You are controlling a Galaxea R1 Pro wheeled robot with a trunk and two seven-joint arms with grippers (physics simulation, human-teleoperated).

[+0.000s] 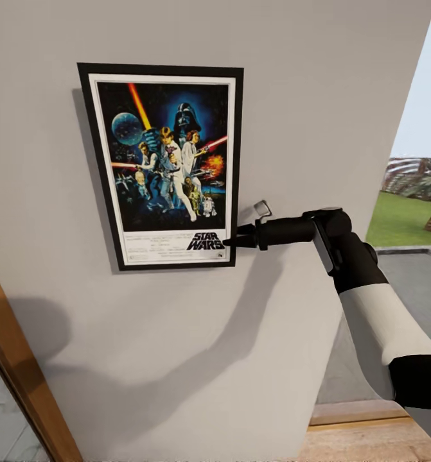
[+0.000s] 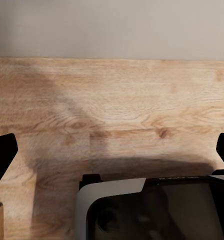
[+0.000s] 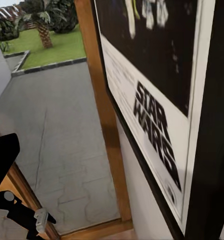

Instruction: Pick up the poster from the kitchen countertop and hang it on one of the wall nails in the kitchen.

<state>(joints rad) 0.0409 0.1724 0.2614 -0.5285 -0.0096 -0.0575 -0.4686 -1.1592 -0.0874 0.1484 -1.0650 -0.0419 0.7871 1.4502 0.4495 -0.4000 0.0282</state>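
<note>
The poster (image 1: 164,165) hangs flat on the pale wall (image 1: 305,96), its long axis upright. The right gripper (image 1: 231,242) meets the frame's lower right corner from three o'clock, fingertips at the edge; whether they pinch it or have let go I cannot tell. The nail is hidden behind the frame. The left gripper (image 2: 112,150) points down at wooden floor (image 2: 117,100), fingers spread wide, far from the job.

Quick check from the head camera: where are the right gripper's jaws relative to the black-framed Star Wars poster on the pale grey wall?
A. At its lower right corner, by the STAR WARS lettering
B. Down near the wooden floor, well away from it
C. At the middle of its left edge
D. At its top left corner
A: the right gripper meets the black-framed Star Wars poster at its lower right corner, beside the lettering.
</note>
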